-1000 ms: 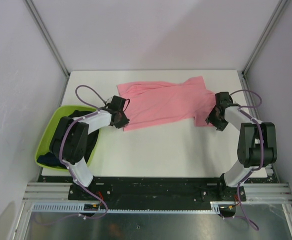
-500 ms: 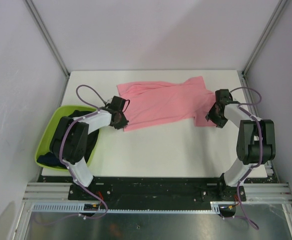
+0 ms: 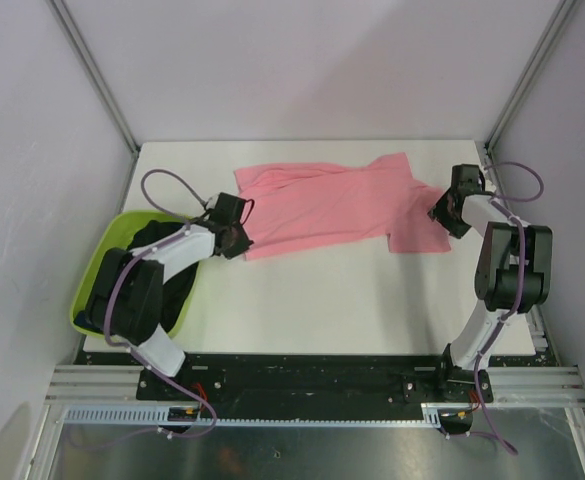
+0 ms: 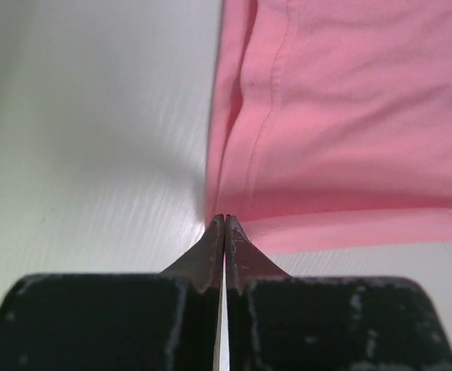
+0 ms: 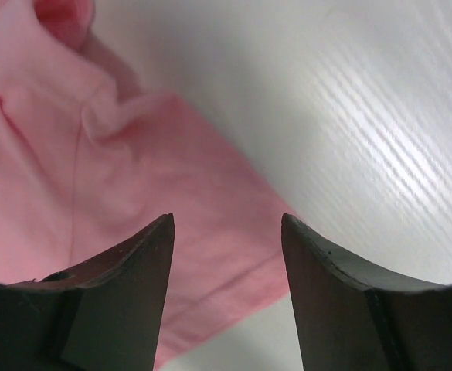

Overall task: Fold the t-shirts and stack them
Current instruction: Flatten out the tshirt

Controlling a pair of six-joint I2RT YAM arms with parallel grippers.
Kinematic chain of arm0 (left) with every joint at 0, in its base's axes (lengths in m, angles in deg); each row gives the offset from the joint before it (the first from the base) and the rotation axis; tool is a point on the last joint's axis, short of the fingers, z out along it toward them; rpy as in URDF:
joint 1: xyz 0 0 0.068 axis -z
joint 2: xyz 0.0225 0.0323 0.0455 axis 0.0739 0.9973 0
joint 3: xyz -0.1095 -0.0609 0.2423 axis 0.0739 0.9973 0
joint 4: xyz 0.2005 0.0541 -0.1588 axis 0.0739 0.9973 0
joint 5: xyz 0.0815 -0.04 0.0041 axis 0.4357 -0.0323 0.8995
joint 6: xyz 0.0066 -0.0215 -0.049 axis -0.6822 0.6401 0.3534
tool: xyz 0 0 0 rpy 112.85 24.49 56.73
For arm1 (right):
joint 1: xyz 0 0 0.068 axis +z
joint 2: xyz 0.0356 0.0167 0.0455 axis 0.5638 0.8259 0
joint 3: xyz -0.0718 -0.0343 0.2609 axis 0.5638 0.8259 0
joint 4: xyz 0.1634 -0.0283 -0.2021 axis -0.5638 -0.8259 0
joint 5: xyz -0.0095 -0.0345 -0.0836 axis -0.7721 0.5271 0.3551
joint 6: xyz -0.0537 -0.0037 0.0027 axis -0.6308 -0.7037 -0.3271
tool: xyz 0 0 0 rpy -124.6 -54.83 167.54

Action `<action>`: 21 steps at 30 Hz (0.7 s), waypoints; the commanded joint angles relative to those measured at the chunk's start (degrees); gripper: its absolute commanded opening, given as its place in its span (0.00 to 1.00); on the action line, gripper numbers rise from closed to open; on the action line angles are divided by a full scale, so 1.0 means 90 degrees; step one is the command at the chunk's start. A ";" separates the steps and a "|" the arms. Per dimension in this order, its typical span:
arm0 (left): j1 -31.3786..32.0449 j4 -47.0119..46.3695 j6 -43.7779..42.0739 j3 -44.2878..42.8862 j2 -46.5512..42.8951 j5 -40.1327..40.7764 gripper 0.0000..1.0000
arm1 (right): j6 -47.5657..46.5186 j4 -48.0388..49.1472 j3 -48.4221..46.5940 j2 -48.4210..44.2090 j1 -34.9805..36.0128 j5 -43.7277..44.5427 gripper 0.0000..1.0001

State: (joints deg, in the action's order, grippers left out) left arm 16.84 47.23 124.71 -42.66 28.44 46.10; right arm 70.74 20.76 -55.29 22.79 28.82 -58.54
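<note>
The salmon-pink t-shirt [image 3: 322,205] lies spread across the back middle of the table. My left gripper [image 3: 240,238] sits at its near left corner. In the left wrist view the gripper [image 4: 225,218] is shut, its tips meeting right at the corner of the pink cloth [image 4: 349,116]; no cloth shows between them. My right gripper [image 3: 444,212] hovers open by the shirt's right sleeve. The right wrist view shows that gripper [image 5: 227,220] with the pink sleeve [image 5: 79,178] below it and nothing held. Dark t-shirts [image 3: 167,262] lie heaped in the tub.
The lime-green tub [image 3: 90,292] stands at the table's left edge, partly under my left arm. Bare white tabletop [image 3: 322,300] stretches in front of the pink shirt. Frame posts and lilac walls close in the back and both sides.
My left gripper has shut at the shirt's corner and its elbow has dropped lower. My right gripper has swung back and to the right, off the sleeve's near corner.
</note>
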 commanded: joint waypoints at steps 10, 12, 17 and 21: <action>-0.0551 0.0066 0.0148 0.0560 -0.0998 0.0379 0.00 | -0.0488 0.1532 -0.0515 0.0477 -0.0127 -0.0237 0.63; -0.0583 0.0080 0.0133 0.0529 -0.0960 0.0348 0.00 | -0.0512 0.1655 -0.0514 0.0499 -0.0106 -0.0342 0.62; -0.0619 0.0079 0.0137 0.0471 -0.0902 0.0297 0.00 | -0.0531 0.1818 -0.0514 0.0617 0.0003 -0.0485 0.61; -0.0625 0.0084 0.0113 0.0452 -0.0870 0.0276 0.00 | -0.0574 0.1951 -0.0501 0.0622 0.0132 -0.0477 0.59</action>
State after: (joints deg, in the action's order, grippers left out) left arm 11.84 47.64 125.26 -37.72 21.10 47.80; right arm 67.00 34.77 -57.76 27.95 28.63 -62.49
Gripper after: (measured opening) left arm 0.003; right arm 0.598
